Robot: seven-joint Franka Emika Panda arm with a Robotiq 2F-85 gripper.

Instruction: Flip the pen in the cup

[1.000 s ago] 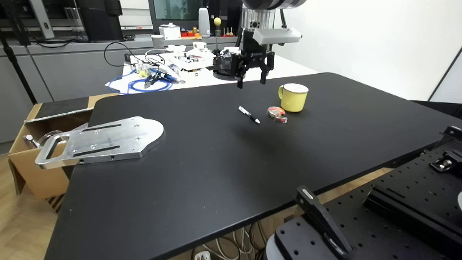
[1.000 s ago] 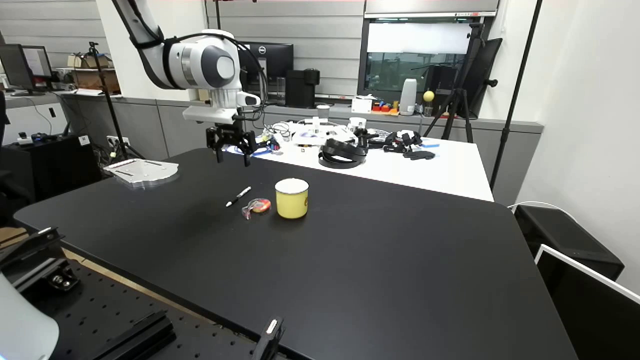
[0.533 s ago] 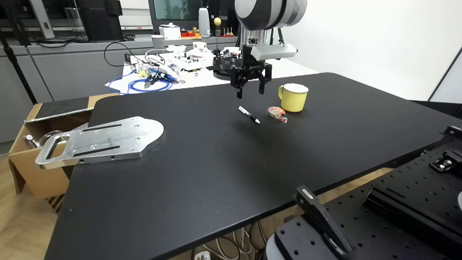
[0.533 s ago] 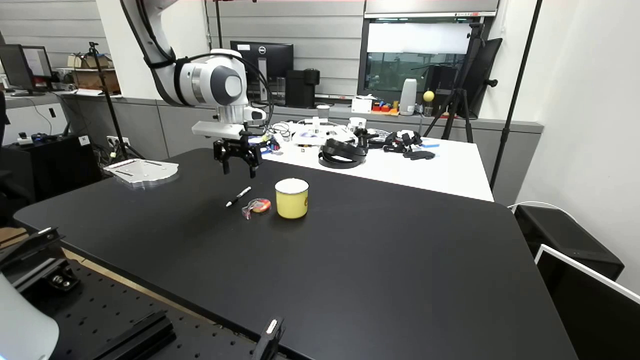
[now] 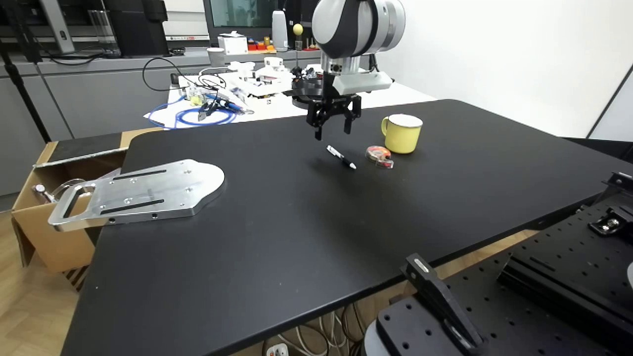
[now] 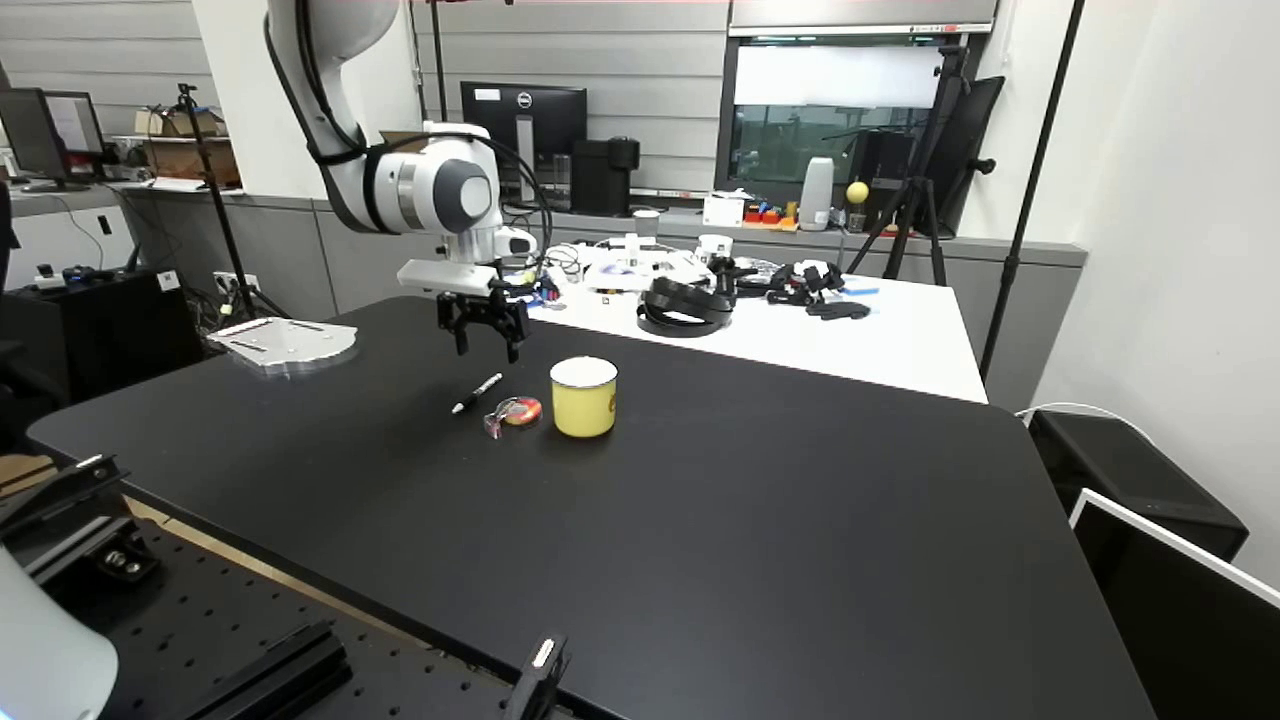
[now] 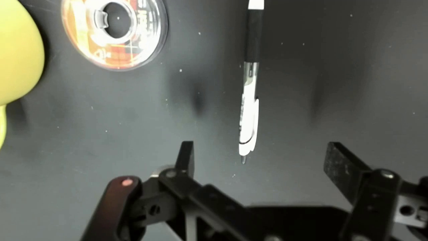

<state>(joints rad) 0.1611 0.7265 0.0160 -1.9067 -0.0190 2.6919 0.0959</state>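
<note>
The pen [image 5: 341, 157] lies flat on the black table, white at one half with a black grip and white tip. It also shows in an exterior view [image 6: 476, 394] and in the wrist view [image 7: 249, 110]. The yellow cup [image 5: 402, 133] stands upright on the table with its handle at the side; it also shows in an exterior view [image 6: 584, 408] and partly at the left edge of the wrist view [image 7: 18, 50]. My gripper [image 5: 333, 132] is open and empty, above the table near the pen's white clip end. In the wrist view its fingers [image 7: 259, 159] are wide apart, either side of the pen's line.
A clear and orange tape dispenser [image 5: 379, 155] lies between the pen and the cup, also in the wrist view [image 7: 143, 40]. A metal plate [image 5: 148, 190] lies at the table's edge. A white table [image 6: 870, 350] with clutter stands behind.
My gripper has come down toward the table, moving left in an exterior view and right in another. It has stayed open. The pen, cup and tape have not moved.
</note>
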